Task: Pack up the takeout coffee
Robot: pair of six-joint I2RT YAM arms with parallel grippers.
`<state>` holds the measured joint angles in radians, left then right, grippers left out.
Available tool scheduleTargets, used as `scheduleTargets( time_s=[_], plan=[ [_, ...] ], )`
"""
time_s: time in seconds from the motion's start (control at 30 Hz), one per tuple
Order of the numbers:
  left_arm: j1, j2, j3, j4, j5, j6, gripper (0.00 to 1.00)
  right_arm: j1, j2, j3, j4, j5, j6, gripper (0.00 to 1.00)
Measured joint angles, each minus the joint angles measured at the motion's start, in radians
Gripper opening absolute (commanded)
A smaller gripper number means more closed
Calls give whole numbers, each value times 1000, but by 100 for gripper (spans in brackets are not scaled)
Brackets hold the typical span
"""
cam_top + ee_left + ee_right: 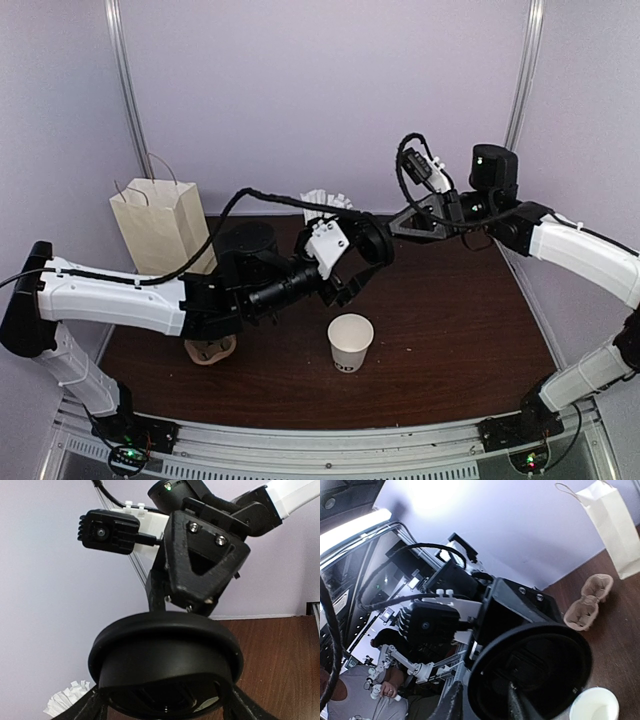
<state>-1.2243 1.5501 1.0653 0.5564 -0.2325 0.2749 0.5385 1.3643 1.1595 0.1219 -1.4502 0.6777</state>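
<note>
The round black lid [372, 243] hangs in the air above the table's middle, between both grippers. In the left wrist view the lid [165, 655] fills the space between my left gripper's [165, 706] fingers [82, 707], which press on its two sides. My right gripper [482, 702] straddles the lid's [535, 670] rim with one finger outside and one inside; the inner finger stands off the rim. The white paper cup [350, 342] stands upright and uncovered on the table below the lid, and its rim also shows as the cup [595, 705] in the right wrist view.
A tan paper bag [160, 225] stands at the back left. A brown pulp cup tray [210, 349] lies under the left arm. A second white cup with wrapped sticks [325, 208] stands behind the grippers. A person sits beyond the near edge in the right wrist view.
</note>
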Motion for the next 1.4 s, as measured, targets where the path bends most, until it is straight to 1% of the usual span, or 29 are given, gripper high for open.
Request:
scheduleTargets(
  time_s=[0.07, 0.13, 0.2, 0.23, 0.27, 0.33, 0.43, 0.47, 0.6, 0.7, 0.87, 1.13, 1.4],
  plan=[
    [5, -2, 39, -95, 1, -24, 77, -63, -7, 19, -119, -9, -98, 37],
    [12, -4, 97, -222, 9, -49, 76, -131, -20, 51, -287, -2, -231, 41],
    [21, -4, 172, -366, 24, -76, 75, -188, -40, 77, -455, 40, -392, 43],
    [26, -4, 226, -465, 35, -92, 73, -217, -58, 86, -543, 93, -486, 44],
    [28, -3, 254, -512, 41, -102, 73, -230, -70, 87, -592, 131, -542, 46],
    [34, 26, 393, -715, 48, -131, 71, -237, -102, 74, -685, 246, -667, 46],
    [41, 90, 575, -939, 53, -167, 71, -237, -119, 39, -764, 367, -797, 47],
    [42, 107, 610, -993, 55, -176, 70, -237, -116, 24, -787, 404, -841, 47],
    [49, 182, 708, -1235, 74, -215, 72, -237, -82, -41, -835, 492, -959, 48],
    [54, 253, 781, -1400, 100, -230, 72, -237, -66, -111, -836, 535, -1008, 48],
    [63, 373, 932, -1596, 145, -232, 72, -237, -61, -151, -834, 581, -1046, 49],
    [67, 514, 1119, -1799, 193, -206, 73, -246, -61, -158, -824, 636, -1076, 49],
    [73, 603, 1172, -1901, 222, -152, 72, -296, -71, -159, -824, 666, -1093, 49]
  ],
)
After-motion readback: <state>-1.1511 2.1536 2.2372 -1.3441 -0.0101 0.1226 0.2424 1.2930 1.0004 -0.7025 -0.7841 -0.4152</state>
